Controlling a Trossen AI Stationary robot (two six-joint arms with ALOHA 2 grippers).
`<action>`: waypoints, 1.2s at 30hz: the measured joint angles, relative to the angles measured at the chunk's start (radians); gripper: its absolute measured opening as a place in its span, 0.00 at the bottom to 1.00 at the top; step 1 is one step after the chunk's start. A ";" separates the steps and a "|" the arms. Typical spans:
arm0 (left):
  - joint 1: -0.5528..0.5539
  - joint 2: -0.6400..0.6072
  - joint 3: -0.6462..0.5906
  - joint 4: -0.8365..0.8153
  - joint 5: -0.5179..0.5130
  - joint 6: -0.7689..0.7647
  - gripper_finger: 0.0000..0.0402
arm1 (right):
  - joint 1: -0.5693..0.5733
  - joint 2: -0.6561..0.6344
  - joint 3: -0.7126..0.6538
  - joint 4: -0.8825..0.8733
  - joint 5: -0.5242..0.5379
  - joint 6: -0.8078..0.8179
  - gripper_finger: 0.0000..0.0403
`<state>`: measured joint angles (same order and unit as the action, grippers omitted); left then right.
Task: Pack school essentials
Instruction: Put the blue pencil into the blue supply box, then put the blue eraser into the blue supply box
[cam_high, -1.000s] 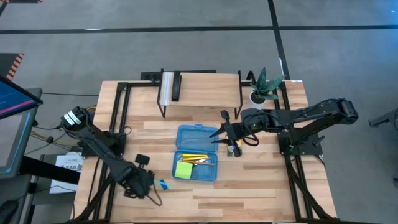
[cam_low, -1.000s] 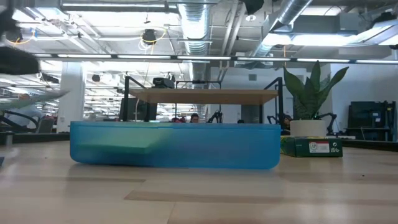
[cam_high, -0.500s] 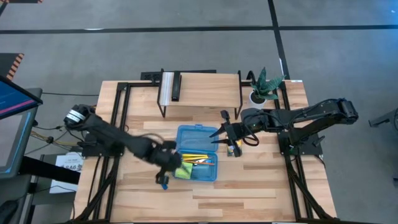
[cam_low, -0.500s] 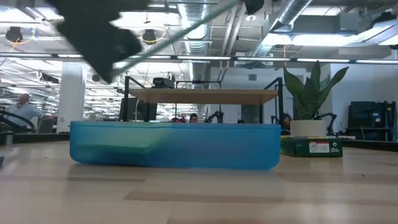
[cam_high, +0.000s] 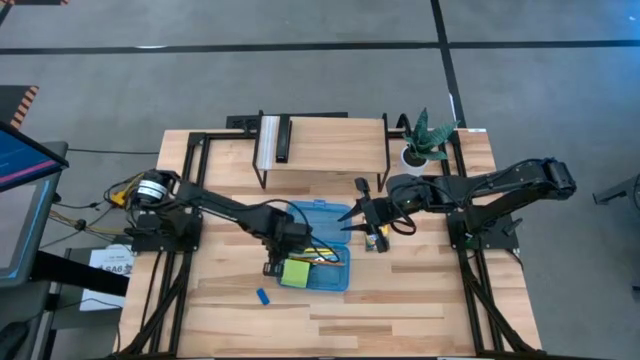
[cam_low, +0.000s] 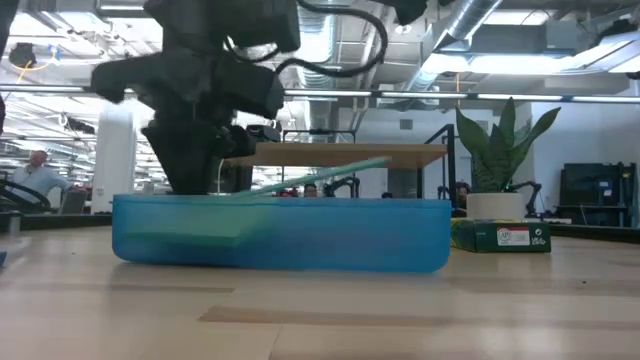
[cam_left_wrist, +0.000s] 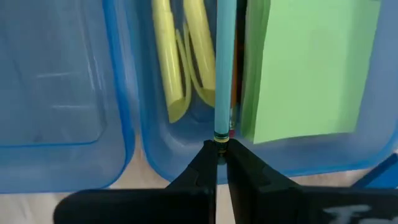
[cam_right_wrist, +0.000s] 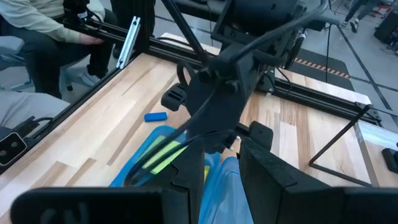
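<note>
The light-blue pen (cam_left_wrist: 224, 68) is pinched at its end between the closed fingers of the left gripper (cam_high: 274, 262), right over the open blue case (cam_high: 318, 211) at the middle of the high view. In the lower tray, yellow pencils (cam_left_wrist: 176, 62) and the green sticky-note pad (cam_high: 294, 273) are already lying. The small blue eraser (cam_high: 262, 296) is on the table (cam_high: 400, 300) lower left of the case. The right gripper (cam_high: 352, 216) is parked at the case's right edge, jaws spread a bit, nothing held.

The bench (cam_high: 400, 290) is pale, matt planked wood. The case (cam_left_wrist: 74, 93) is glossy translucent blue plastic. The sticky-note pad (cam_left_wrist: 311, 68) is matt green paper; the pen (cam_left_wrist: 225, 62) is smooth light-blue plastic.
</note>
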<state>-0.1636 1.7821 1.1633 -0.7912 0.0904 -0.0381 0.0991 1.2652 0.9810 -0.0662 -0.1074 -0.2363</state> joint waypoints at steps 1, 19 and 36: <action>0.002 0.005 0.000 0.000 0.000 0.007 0.00 | -0.002 0.000 0.000 -0.004 0.000 0.000 0.30; 0.002 -0.001 0.034 -0.141 0.009 0.007 0.25 | -0.003 0.000 0.000 -0.004 0.000 0.000 0.30; -0.233 -0.321 -0.029 -0.092 -0.151 -0.301 0.27 | -0.003 0.000 0.000 -0.009 0.000 0.007 0.30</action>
<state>-0.3969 1.4609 1.1345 -0.8834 -0.0610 -0.3391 0.0959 1.2651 0.9810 -0.0753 -0.1074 -0.2295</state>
